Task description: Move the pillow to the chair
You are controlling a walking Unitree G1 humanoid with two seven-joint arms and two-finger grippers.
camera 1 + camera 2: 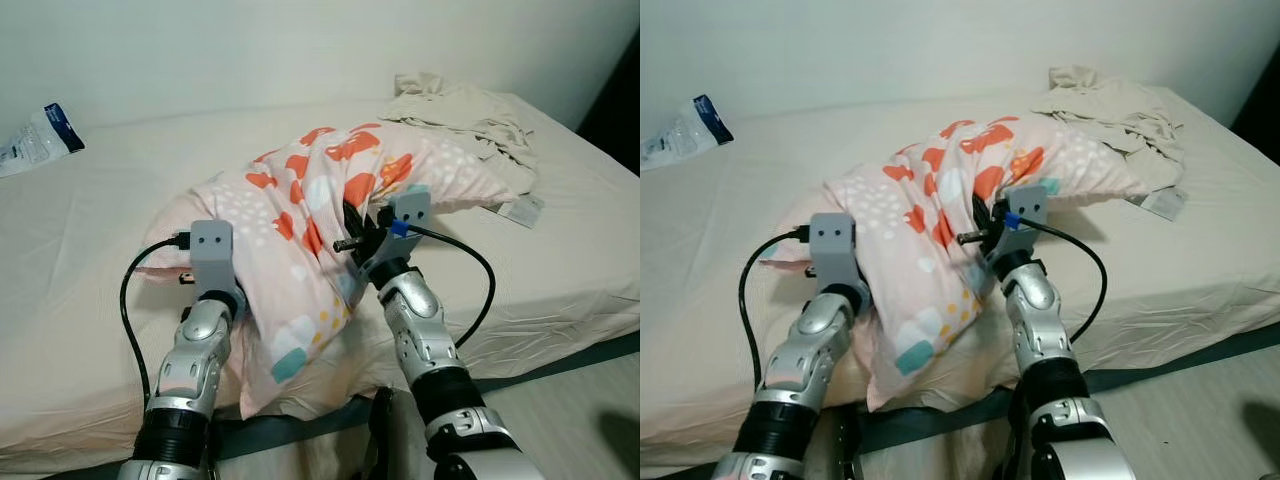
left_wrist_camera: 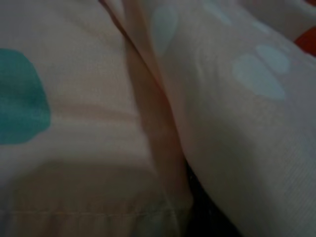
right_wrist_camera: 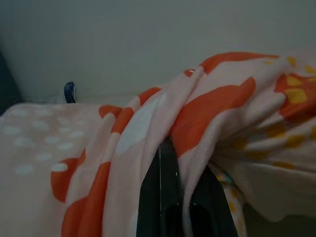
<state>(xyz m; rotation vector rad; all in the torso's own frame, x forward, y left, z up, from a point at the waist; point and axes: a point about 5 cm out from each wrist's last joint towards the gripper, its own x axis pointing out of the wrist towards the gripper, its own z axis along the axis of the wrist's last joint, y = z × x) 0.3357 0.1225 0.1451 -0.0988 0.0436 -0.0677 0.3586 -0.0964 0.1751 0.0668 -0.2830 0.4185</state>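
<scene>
Pillow (image 1: 330, 200) lies on the bed (image 1: 90, 300), near edge, bunched up between my two arms; one corner hangs over the bed's near side toward the floor. Pink cover with orange, white and teal blotches.

Right gripper (image 1: 352, 232): pushed into the pillow's right flank. Right wrist view shows my black fingers (image 3: 160, 197) close together with a fold of the cover pinched between them, so I judge it clamped on the fabric.

Left gripper (image 1: 225, 250): buried in the pillow's left side behind its grey wrist housing. Left wrist view is pressed right against the cloth, blurred; I cannot tell whether those fingers are apart or together.

Elsewhere on the bed: a crumpled beige sheet (image 1: 465, 115) at far right, just beyond the pillow and touching it; a plastic packet (image 1: 35, 135) at far left, well apart.

Step in hand, as I judge it: securing a two-sided hold, lift not yet made. Most of the pillow rests on the mattress.

Next move calls for: confirm the left side has purchase, then raise both arms together so the hanging corner clears the bed edge. No chair is visible from here, so I must turn to find it while carrying. Risk: the right pinch holds cover only, and the filling may sag or slip.
</scene>
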